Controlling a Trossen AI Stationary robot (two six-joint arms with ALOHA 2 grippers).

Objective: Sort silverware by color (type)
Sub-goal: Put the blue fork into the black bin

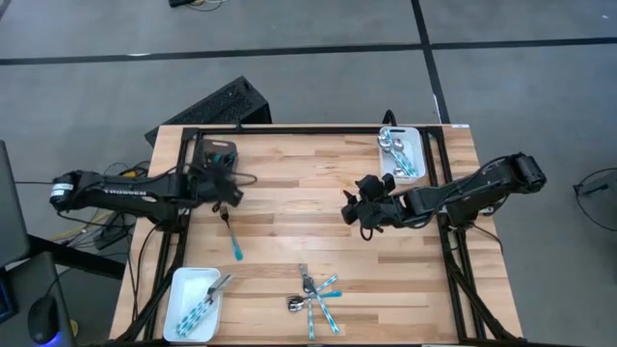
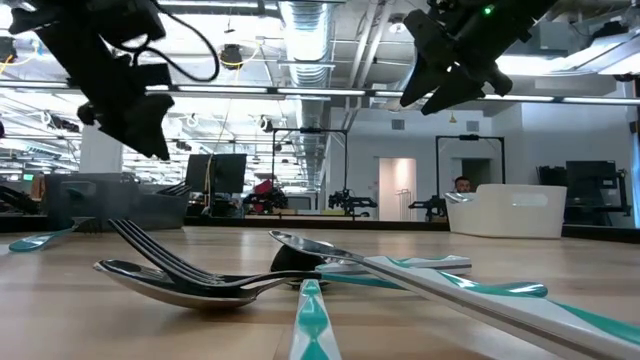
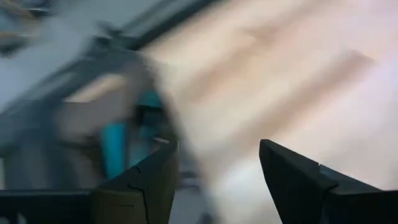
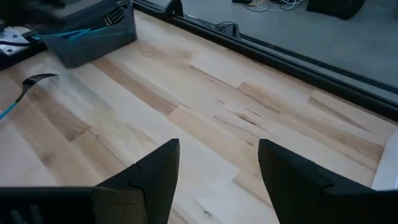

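High view: we are eyeing lone fork (image 1: 230,234) on desk (image 1: 289,183); light, stiff, slippery, lying flat. Grasping teal handle crosswise. Left end effector (image 1: 224,191) open, empty; right end effector (image 1: 359,212) also open.

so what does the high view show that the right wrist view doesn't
Only the high view shows both white trays, one at the near left corner and one at the far right, the silverware pile on the near edge, and the left claw.

Only the right wrist view shows the right claw up close, fingers apart with nothing between them.

Both show the lone fork and the dark grey tray.
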